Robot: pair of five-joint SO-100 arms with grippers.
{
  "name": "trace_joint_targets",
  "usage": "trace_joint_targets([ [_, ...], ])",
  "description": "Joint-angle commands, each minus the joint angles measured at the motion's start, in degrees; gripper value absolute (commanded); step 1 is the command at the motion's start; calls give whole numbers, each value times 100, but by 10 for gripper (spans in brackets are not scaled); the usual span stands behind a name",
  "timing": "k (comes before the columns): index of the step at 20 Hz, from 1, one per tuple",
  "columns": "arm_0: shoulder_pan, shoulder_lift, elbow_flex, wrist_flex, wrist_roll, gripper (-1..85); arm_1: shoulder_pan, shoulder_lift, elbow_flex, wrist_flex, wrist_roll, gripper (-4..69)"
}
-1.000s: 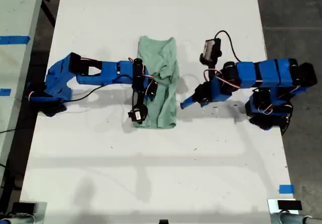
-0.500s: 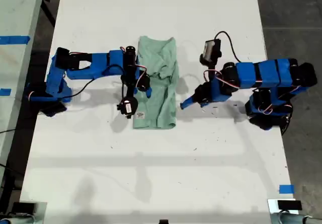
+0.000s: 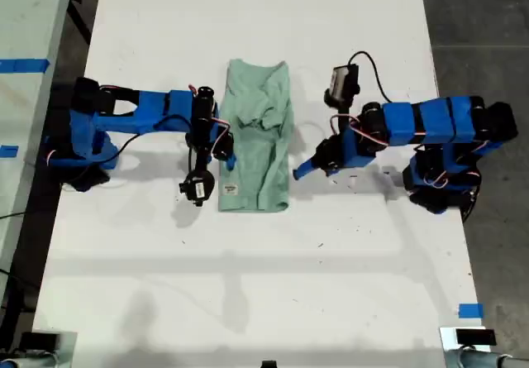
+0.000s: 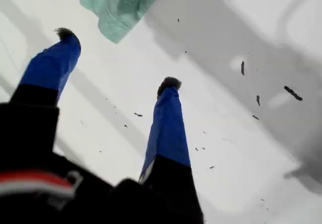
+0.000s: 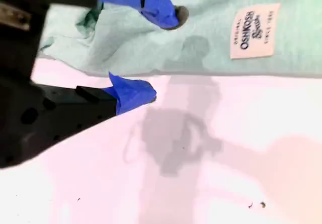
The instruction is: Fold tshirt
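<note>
Lying as a narrow strip on the white table, its long axis crosswise between the arms, the tshirt edges the spread, empty second gripper; the first gripper, spread too, hovers farther off.

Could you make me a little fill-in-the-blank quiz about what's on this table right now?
1. The tshirt lies folded into a long strip between the two ____ arms.
2. My first gripper holds ____.
3. The label on the tshirt reads ____.
4. The fingers of my second gripper are ____.

Answers: blue; nothing; OshKosh; open
</note>
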Motion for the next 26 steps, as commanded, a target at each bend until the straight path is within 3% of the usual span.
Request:
trace_joint_targets([
  [1,211,633,272,-483,-202,165,-114,-633,-1002,-123,-141,296],
  [10,580,158,272,-1143,-360,165,-220,-3560,-3683,44,-387,300],
  [19,589,-800,439,-1916,-422,168,-149,-4860,-4228,-176,-396,285],
  [23,563,-1239,360,-2013,-448,5,-105,-5581,-4491,-308,-325,135],
  [26,563,-1283,352,-2039,-448,0,-123,-5880,-4685,-299,-299,43],
])
